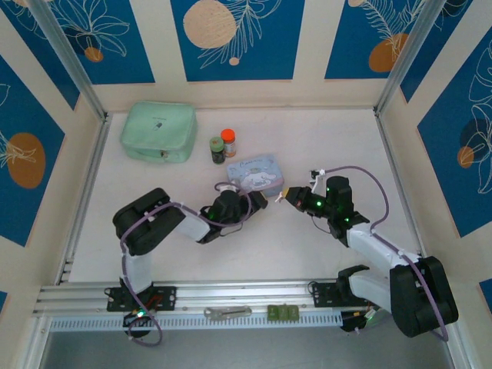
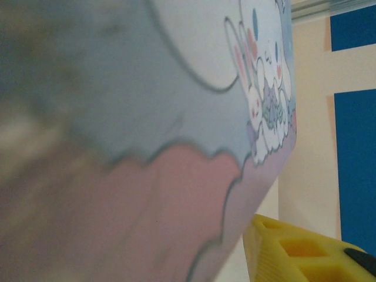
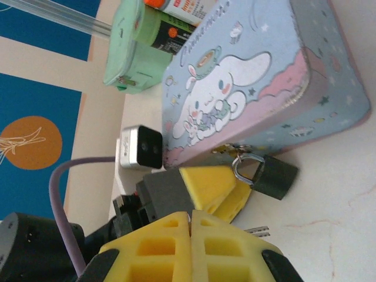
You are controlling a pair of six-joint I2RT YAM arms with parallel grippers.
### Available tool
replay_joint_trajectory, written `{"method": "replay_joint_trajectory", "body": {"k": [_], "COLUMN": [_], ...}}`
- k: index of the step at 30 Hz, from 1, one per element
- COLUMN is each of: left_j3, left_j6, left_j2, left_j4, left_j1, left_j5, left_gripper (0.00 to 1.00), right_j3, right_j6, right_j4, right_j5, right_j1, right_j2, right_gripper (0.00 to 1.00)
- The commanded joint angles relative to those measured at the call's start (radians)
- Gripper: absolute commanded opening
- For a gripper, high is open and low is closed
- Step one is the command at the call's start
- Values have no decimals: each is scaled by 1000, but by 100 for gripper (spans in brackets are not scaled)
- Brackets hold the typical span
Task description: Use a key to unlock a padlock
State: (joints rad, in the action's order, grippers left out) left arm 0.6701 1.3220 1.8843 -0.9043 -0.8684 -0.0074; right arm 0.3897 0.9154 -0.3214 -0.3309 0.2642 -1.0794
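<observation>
The small dark padlock (image 3: pixel 275 177) lies on the table against the front wall of the light-blue cartoon tin (image 3: pixel 258 76), its silver shackle hooked through the tin's brass latch. My right gripper (image 3: pixel 192 216) is shut on the key (image 3: pixel 258 230), whose thin silver blades stick out to the right, a little short of the padlock. My left gripper (image 3: pixel 244 187) lies along the tin's wall with its yellow fingertips at the shackle; how far apart its fingers stand is unclear. In the top view both grippers, left (image 1: pixel 260 201) and right (image 1: pixel 289 195), meet in front of the tin (image 1: pixel 254 171).
A mint-green pouch (image 1: pixel 157 132) and two small bottles (image 1: pixel 223 146) stand behind the tin. A flat silver tool (image 1: pixel 228 312) and a green block (image 1: pixel 283 312) lie on the front rail. The left wrist view is pressed close to the tin (image 2: pixel 176 88), one yellow finger (image 2: pixel 294 252) at its edge.
</observation>
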Motion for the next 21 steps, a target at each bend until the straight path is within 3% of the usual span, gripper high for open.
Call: {"method": "replay_joint_trajectory", "body": {"k": [1,11,18,21], "left_j3": [-60,-112,-40,-38], "left_j6": [-18,-79,-50,-15], "left_j2": [-99,-350,-293,-252], "left_j4": [-16,95,-31,-113], "left_j1": [0,33,49,45], "left_j5": [5,38,146,143], "left_gripper": [50,59,59,61], "right_j3": [50,132,140,130], "right_j6": [-15,19,122,159], "right_j4": [41,54,-76,-118], "right_j5": [-27,-25,11,61], "right_j1": [1,22,75,98], "right_j2": [-5,-25,-81,-95], "right_gripper": [0,0,0,0]}}
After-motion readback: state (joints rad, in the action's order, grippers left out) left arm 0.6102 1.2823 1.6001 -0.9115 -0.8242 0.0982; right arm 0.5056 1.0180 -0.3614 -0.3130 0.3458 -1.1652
